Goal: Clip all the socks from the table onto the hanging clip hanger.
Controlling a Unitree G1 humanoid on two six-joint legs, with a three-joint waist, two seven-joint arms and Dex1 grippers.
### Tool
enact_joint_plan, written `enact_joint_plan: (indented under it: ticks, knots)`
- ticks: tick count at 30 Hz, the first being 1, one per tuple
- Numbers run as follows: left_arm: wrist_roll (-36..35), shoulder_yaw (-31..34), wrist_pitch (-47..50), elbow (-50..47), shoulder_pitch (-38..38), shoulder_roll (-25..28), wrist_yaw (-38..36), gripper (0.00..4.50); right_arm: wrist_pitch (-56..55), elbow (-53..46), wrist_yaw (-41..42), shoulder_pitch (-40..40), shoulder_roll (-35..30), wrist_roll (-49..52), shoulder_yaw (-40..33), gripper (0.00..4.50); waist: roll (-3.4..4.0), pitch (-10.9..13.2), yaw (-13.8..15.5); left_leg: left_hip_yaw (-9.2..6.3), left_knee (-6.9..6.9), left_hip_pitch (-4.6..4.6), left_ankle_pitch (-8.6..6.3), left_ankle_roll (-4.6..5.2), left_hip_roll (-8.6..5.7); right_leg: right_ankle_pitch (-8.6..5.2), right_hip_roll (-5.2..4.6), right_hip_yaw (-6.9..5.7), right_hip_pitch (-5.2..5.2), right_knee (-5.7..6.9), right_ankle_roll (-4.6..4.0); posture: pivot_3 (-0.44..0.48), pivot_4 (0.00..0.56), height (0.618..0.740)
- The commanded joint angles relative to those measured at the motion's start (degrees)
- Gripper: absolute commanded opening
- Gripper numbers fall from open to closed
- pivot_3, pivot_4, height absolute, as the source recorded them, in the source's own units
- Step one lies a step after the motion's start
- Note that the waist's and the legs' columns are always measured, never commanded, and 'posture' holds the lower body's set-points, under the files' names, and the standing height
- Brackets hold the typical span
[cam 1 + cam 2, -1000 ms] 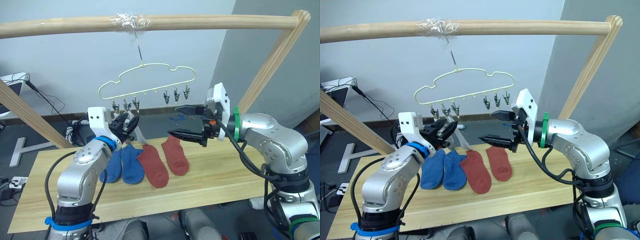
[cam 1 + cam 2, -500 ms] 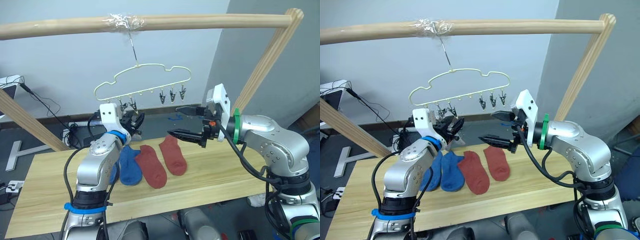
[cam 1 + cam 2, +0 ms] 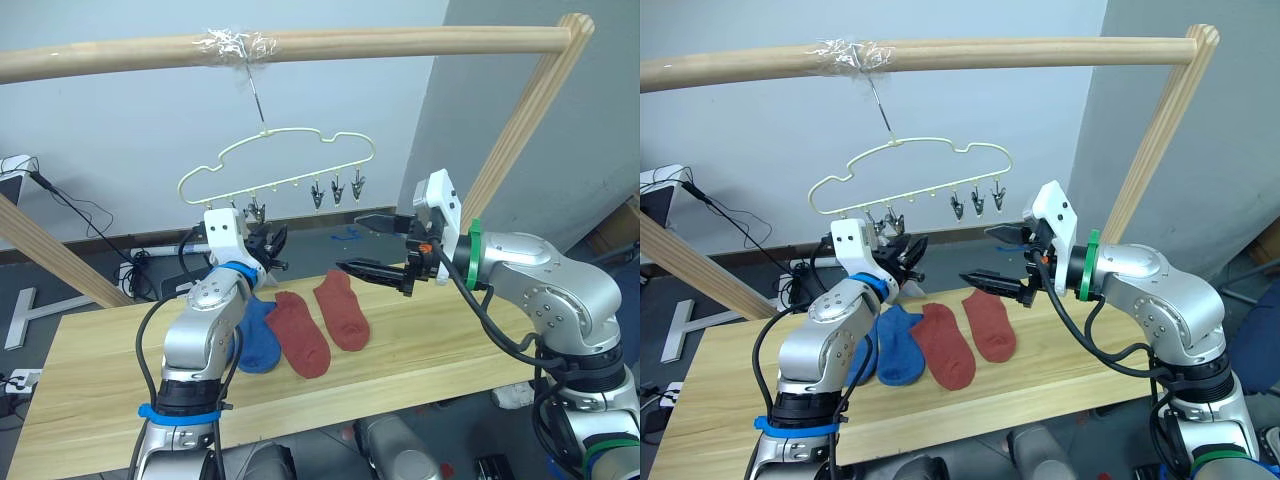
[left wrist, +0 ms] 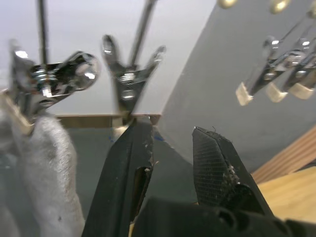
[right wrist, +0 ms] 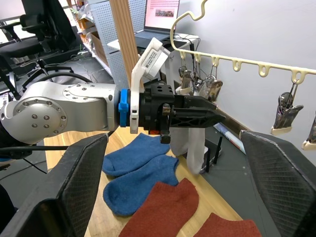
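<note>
Noting grey socks (image 5: 190,143) clipped on the hanger (image 3: 280,160), four socks (image 3: 300,330) on the table (image 3: 420,350) remaining, my left gripper (image 4: 173,148) and right gripper (image 3: 365,245) both released.

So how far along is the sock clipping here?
Early. A grey sock hangs from a clip; I can't tell whether both greys are up. Nothing in hand: the left claw is open and empty by the clips, the right claw open in mid-air. Left: two blue socks and two red socks lying on the table.
</note>
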Motion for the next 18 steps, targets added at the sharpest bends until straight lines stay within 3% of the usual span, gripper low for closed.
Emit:
enact_joint_plan:
  ticks: [1, 7, 13, 18]
  knots:
    - [0.5, 0.6, -1.1, -0.6, -1.4, -0.5, 0.6, 1.58, -0.2, -2.5, -0.1, -0.3, -0.6, 1.6, -1.6, 4.5, 0.0, 0.0, 0.0, 0.0, 0.0, 0.0, 0.0, 0.0, 0.0, 0.0, 0.0, 0.0, 0.0, 0.0, 0.0, -0.346, 0.156, 0.74]
    - [0.3, 0.8, -1.5, -2.6, 1.0, -0.3, -0.1, 1.58, 0.0, -2.4, -0.5, -0.5, -0.8, 1.9, -1.6, 4.5, 0.0, 0.0, 0.0, 0.01, -0.01, 0.0, 0.0, 0.0, 0.0, 0.0, 0.0, 0.01, 0.0, -0.01, 0.01, -0.345, 0.16, 0.74]
    - [4.8, 0.3, -15.9, -0.6, 4.4, -0.9, 0.1, 1.58, -0.2, -2.0, -0.6, -1.0, -0.8, 2.0, -1.4, 4.5, 0.0, 0.0, 0.0, 0.0, -0.01, 0.0, 0.0, 0.0, 0.0, 0.0, 0.0, 0.01, 0.0, -0.01, 0.0, -0.342, 0.159, 0.74]
    - [6.4, -0.2, -19.1, 0.8, 6.4, -2.1, 0.9, 1.58, -0.3, -1.8, -0.5, -1.4, -1.1, 2.0, -1.5, 4.5, 0.0, 0.0, 0.0, 0.03, -0.01, 0.0, 0.0, 0.0, 0.0, 0.0, -0.01, 0.04, 0.0, -0.02, 0.0, -0.345, 0.16, 0.74]
